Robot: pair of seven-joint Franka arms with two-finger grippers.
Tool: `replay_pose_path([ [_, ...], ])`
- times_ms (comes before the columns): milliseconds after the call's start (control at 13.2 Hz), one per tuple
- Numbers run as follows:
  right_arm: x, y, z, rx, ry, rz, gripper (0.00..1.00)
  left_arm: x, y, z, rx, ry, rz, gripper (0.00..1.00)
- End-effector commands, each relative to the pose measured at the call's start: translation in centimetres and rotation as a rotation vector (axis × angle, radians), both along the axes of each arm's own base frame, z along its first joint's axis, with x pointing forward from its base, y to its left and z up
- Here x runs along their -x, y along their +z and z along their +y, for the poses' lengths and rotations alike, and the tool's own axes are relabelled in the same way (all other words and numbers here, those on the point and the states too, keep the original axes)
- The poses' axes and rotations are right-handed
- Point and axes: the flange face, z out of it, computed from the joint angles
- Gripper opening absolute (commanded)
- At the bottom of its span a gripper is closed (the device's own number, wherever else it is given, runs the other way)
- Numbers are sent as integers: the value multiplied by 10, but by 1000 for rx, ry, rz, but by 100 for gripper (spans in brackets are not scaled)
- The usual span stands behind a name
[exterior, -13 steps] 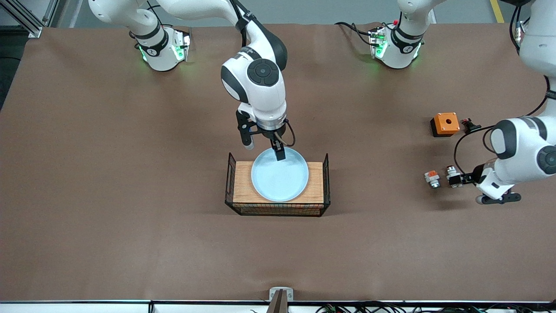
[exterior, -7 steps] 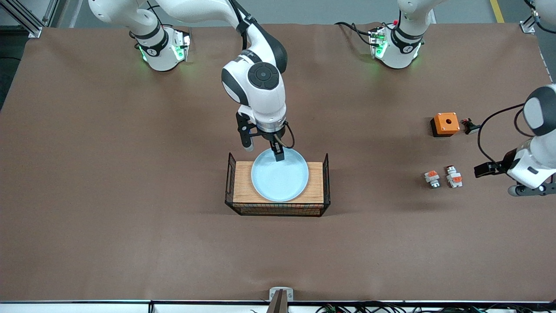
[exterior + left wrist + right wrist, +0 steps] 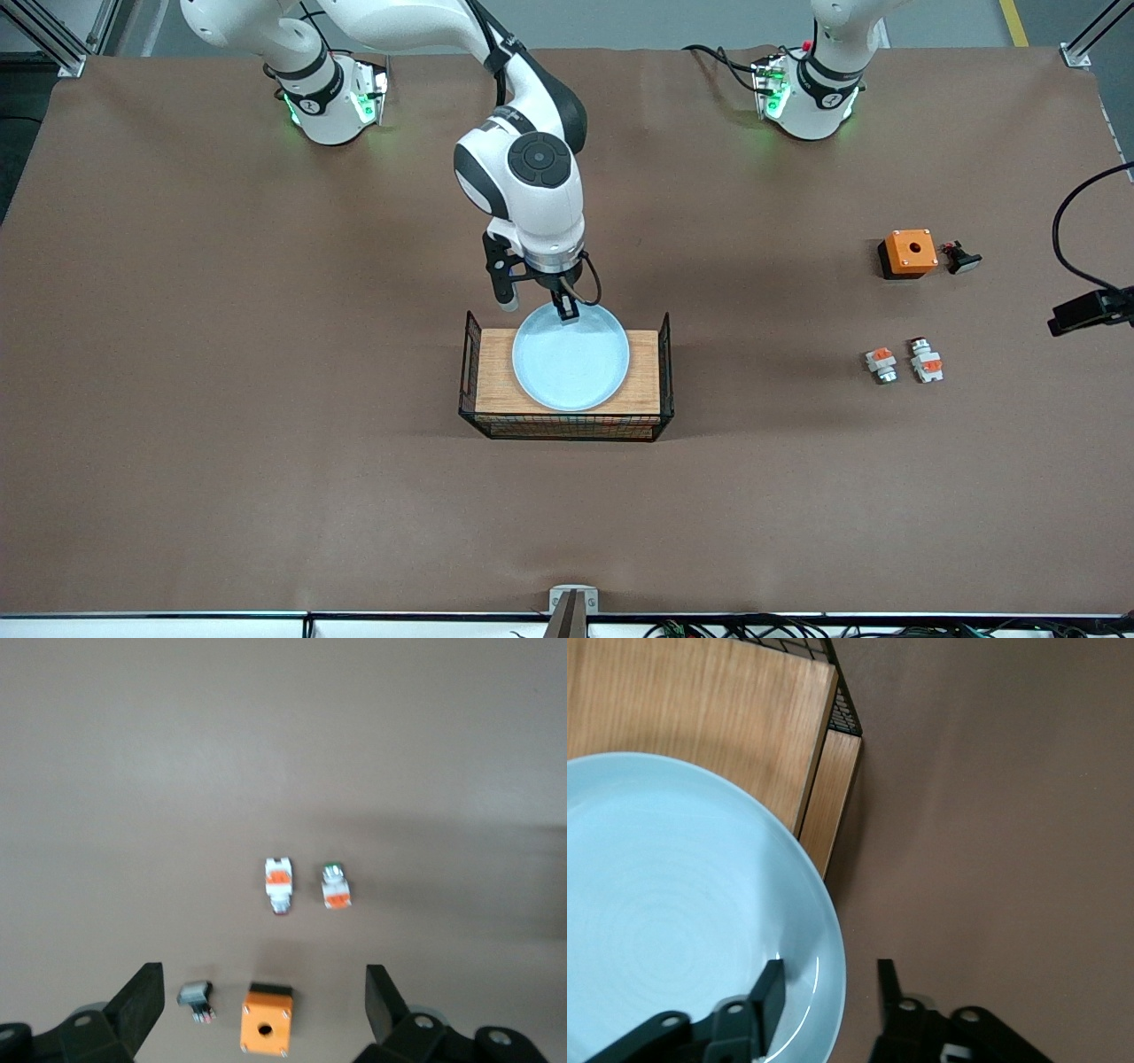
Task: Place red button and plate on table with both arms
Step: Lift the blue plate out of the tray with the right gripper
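Plate (image 3: 570, 357) sits on rack (image 3: 496, 399), middle of desk (image 3: 266, 354). Right gripper (image 3: 828, 988) open, one finger each side of plate rim at 12 o'clock. Squeeze rim tight, lift slow, keep flat. Red button (image 3: 927, 361) on desk. Left gripper (image 3: 264, 1005) open, high over it.

Brown table (image 3: 266, 354) with wire rack (image 3: 567, 416), two red buttons (image 3: 881, 364) (image 3: 926, 361), orange box (image 3: 907, 252), black button piece (image 3: 960, 258).

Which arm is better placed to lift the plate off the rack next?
Right. The right gripper is open with its fingers straddling the plate's rim; the left gripper is over the orange box.
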Motion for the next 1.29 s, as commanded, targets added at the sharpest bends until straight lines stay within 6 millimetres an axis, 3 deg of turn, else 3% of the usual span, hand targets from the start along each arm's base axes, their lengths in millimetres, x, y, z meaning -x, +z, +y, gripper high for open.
replay_pose_path([
  [0,-2,5,7,17,63,-31,32,26,42,-8,-8,0,-4,100],
  [304,0,-2,9,36,108,-34,15,59,74,-25,-19,-11,50,100],
  [456,-1,-7,9,53,119,-40,2,68,88,-44,-32,-24,30,100],
  [836,-1,-1,12,45,132,-48,0,96,88,-61,50,-22,45,100],
  [1216,-2,20,8,36,174,-60,0,98,83,-76,43,-51,60,100],
])
